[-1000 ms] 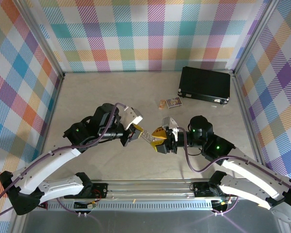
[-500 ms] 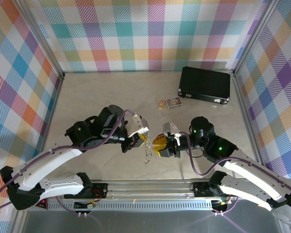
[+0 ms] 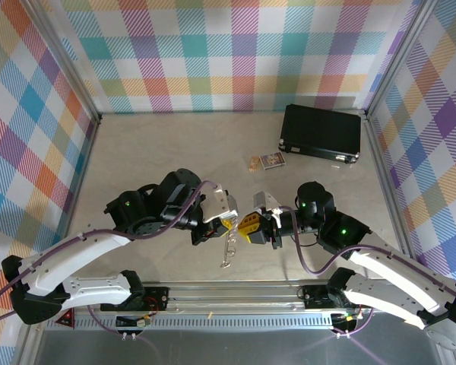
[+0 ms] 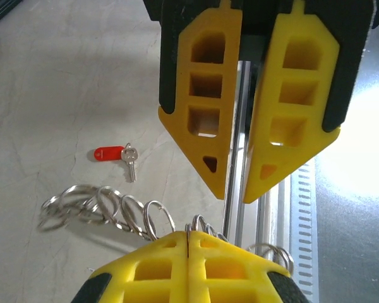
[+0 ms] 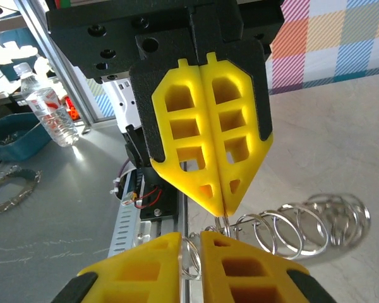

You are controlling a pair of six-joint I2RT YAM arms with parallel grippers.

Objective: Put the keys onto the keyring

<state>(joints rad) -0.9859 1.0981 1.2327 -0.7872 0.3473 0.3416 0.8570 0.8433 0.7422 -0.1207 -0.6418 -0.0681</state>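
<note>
The keyring (image 3: 228, 247) is a chain of silver rings that hangs from my left gripper (image 3: 226, 218) toward the table. In the left wrist view my left gripper (image 4: 188, 235) is shut on one ring, and the other rings (image 4: 101, 208) trail off to the left. My right gripper (image 3: 248, 225) faces it tip to tip. In the right wrist view my right gripper (image 5: 190, 247) has only a narrow gap between its jaws. A ring loop (image 5: 191, 260) shows in that gap; I cannot tell whether it is pinched. The red-headed key (image 4: 114, 154) lies flat on the table.
A black rectangular case (image 3: 321, 133) lies at the back right. A small printed card (image 3: 267, 161) sits in front of it. The metal rail (image 3: 235, 290) runs along the near edge under both grippers. Plaid walls close in the table.
The keyring's free end has dropped and now hangs lower from my left gripper. My right gripper's jaws have narrowed, and it has shifted slightly toward the near edge.
</note>
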